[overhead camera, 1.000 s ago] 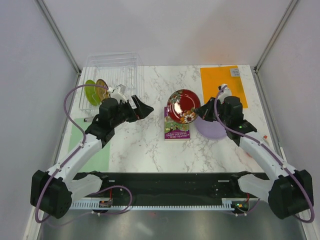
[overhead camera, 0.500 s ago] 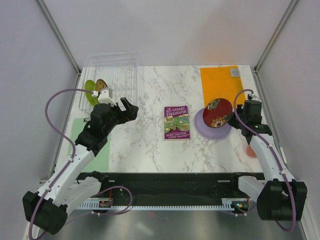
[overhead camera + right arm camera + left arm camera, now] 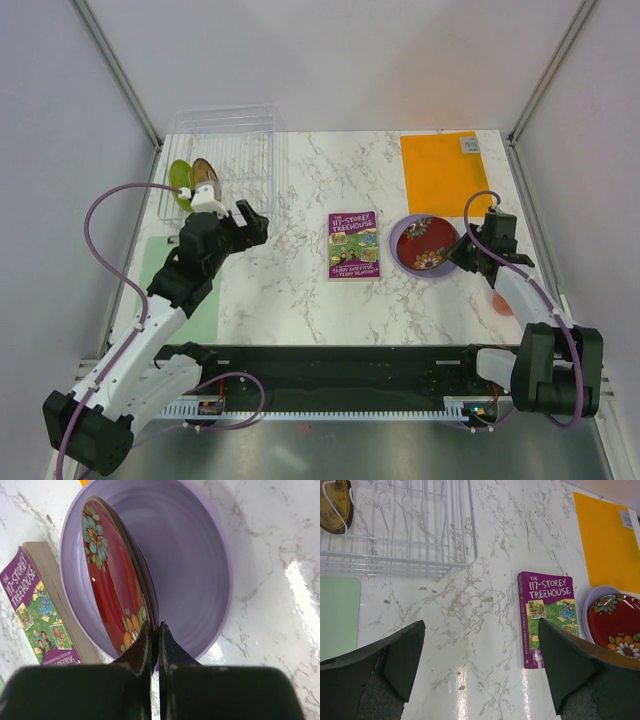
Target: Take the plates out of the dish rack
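Observation:
The clear dish rack (image 3: 225, 150) stands at the far left, with the lime green plate (image 3: 180, 183) and the yellow patterned plate (image 3: 204, 176) upright at its left end. The rack (image 3: 410, 535) and yellow plate (image 3: 334, 505) also show in the left wrist view. The lavender plate (image 3: 401, 256) lies right of centre. My right gripper (image 3: 462, 255) is shut on the rim of the dark red patterned plate (image 3: 426, 243), lowered into the lavender plate (image 3: 200, 565); the red plate (image 3: 110, 575) stands tilted in it. My left gripper (image 3: 252, 222) is open and empty over the table near the rack.
A purple book (image 3: 353, 243) lies in the middle of the marble table. An orange mat (image 3: 440, 170) lies at the back right, a pale green mat (image 3: 185, 290) at the left. An orange-pink cup (image 3: 502, 300) sits by the right arm.
My right gripper carried the dark red plate from above the book rightward and lowered it into the lavender plate. My left arm drew back a little toward the rack's near side.

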`<state>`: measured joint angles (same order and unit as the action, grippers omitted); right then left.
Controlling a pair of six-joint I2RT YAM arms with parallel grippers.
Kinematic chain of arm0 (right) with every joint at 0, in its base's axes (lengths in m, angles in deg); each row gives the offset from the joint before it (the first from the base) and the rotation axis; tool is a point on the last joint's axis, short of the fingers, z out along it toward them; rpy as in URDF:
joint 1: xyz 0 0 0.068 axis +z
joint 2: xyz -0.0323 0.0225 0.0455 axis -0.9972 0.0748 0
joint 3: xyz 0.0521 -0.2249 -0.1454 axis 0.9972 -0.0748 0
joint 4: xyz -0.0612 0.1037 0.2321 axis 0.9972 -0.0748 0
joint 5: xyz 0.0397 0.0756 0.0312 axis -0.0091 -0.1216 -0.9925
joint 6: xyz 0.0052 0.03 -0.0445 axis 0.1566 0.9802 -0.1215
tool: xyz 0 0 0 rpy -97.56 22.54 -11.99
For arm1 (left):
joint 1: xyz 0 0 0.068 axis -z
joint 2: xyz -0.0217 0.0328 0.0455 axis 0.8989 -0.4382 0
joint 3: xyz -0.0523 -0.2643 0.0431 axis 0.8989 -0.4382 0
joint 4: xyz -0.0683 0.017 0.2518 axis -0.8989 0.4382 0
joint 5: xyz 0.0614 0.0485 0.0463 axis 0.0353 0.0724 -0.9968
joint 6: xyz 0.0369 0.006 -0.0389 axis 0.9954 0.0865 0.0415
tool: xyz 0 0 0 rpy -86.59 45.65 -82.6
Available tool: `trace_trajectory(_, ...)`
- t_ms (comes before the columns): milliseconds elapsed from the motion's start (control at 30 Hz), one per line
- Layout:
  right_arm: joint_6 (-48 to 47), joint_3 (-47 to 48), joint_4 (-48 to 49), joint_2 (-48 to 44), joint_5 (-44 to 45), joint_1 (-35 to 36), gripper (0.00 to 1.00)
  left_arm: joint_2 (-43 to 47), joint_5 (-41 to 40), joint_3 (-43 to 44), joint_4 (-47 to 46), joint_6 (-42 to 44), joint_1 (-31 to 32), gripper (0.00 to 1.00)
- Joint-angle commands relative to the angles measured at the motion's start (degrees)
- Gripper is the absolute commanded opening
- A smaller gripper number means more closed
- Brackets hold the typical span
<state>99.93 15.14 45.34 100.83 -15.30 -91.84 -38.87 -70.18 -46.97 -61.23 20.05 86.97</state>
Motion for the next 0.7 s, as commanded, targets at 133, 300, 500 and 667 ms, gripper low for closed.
trace_trajectory(133, 2.28, -0.27, 9.12, 3.07, -8.26, -0.81, 0.27, -0.07, -1.70, -0.60, -0.09, 1.67, 0.07, 1.00)
trace_trajectory(300, 0.96, -0.53, 8.94, 1.93, -7.48, -0.90, 0.78, -0.42, -1.78, -0.60, 0.00, 1.75, 0.07, 1.00)
trace_trajectory(500, -3.43, 2.01, 5.79, -1.06, -4.85, -0.99, 0.84, -1.91, -4.41, -0.16, 0.08, 2.63, -0.02, 1.00)
trace_trajectory(667, -5.90, 5.62, 0.25, -2.64, -1.94, -0.90, 0.87, -5.95, -8.72, 3.43, 0.26, 6.23, -1.51, 1.00)
